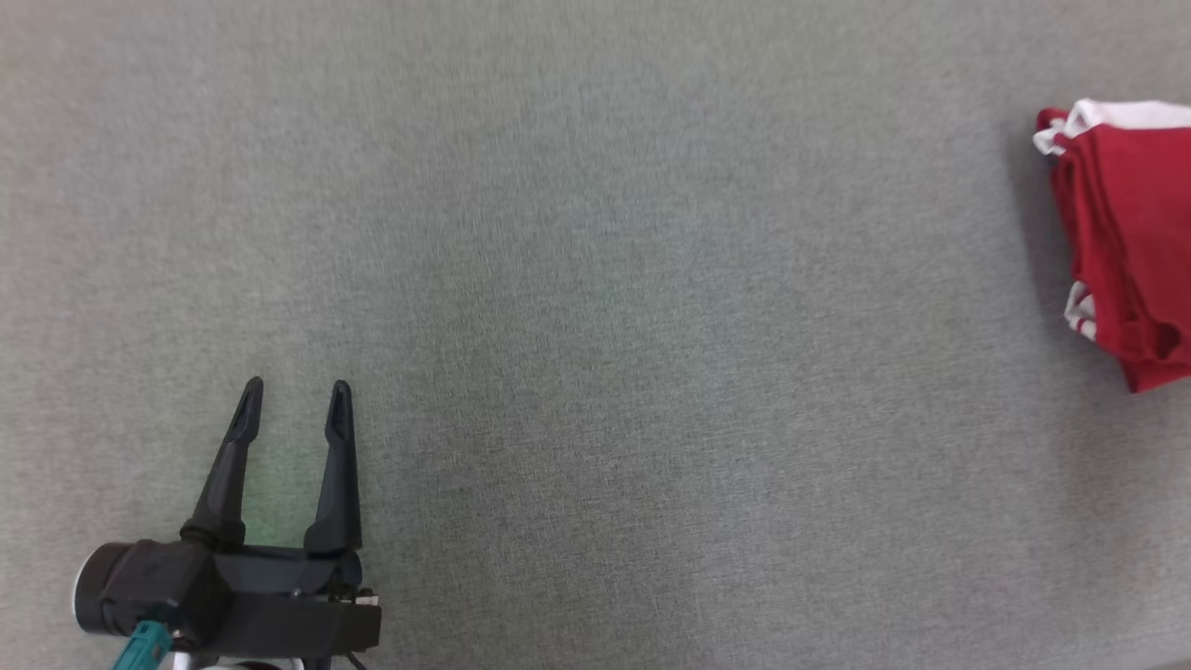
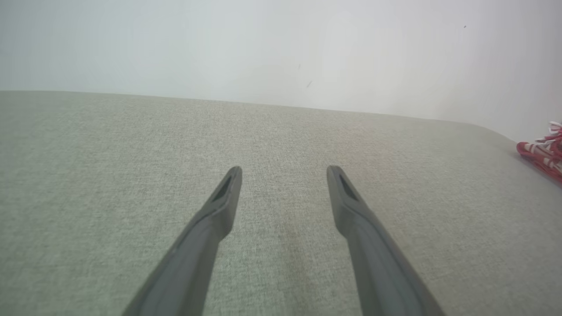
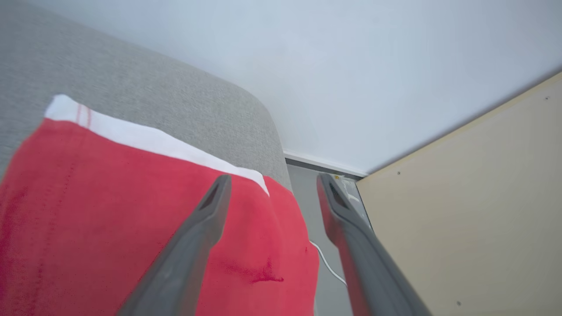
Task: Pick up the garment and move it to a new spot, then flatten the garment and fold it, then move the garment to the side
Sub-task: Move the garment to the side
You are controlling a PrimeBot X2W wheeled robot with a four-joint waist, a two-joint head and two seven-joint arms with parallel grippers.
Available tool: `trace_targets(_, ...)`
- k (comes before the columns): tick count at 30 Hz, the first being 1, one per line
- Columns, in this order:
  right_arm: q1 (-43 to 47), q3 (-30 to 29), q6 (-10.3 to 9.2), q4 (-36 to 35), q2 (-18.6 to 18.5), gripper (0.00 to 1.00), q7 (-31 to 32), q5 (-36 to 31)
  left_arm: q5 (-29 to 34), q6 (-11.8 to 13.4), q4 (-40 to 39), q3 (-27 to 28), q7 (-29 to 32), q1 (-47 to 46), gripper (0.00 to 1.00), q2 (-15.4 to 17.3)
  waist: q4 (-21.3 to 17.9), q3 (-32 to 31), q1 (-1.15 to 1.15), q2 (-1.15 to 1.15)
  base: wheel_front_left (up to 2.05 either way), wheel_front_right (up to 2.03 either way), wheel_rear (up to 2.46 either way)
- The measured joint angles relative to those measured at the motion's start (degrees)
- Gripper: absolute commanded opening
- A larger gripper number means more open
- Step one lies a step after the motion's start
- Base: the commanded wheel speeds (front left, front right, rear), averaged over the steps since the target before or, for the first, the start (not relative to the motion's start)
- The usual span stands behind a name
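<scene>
Head view: the left gripper sits at the lower left above the grey cloth-covered table, its 2 dark fingers spread with nothing between them. The garment, red with white trim, lies in a compact folded stack at the far right, cut off by the edge of the view and well apart from that gripper.

Left wrist view: the fingers stand apart over bare grey cloth, low and nearly level with it. A sliver of the garment shows at the far right, near the table's rounded edge, with a pale wall behind.

Right wrist view: the right gripper hangs over the garment, fingers spread and holding nothing. One finger crosses the red cloth; the other lies over the floor past the table's corner. A white band runs along the fold's far edge. The near red edge sits at the rim; whether it overhangs I cannot tell. A white cable and a beige panel are beyond.

Judging by the tidy stack on the right, the folding seems done and the last step, placing it aside, is finishing. To do it well, the right gripper should lift straight up with its fingers wide so no layer snags or drags. If the stack does overhang, a gentle nudge inward would steady it. The left gripper can stay clear.
</scene>
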Motion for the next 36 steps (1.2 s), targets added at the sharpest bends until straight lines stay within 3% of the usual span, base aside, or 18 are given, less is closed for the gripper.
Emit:
trace_targets(10,9.3,3.1,-0.01,-4.6,8.0,1.00,-11.7,7.3,0.0,0.0,1.2,1.5,0.0,4.5,1.00,-1.2,0.2,-7.8,-0.01,0.00,0.00,0.00,0.00)
trace_targets(24,26.2,6.3,-0.01,-11.4,16.3,1.00,-18.4,12.2,-0.7,0.6,5.7,9.0,0.0,12.1,1.00,-2.8,0.8,-20.3,-0.02,-0.01,0.00,0.00,0.00)
trace_targets(36,32.4,7.3,-0.01,-8.8,24.4,1.00,-23.2,11.7,0.8,2.0,11.1,10.7,0.0,14.5,1.00,-3.0,2.0,-26.2,-0.01,-0.01,0.00,0.00,0.00)
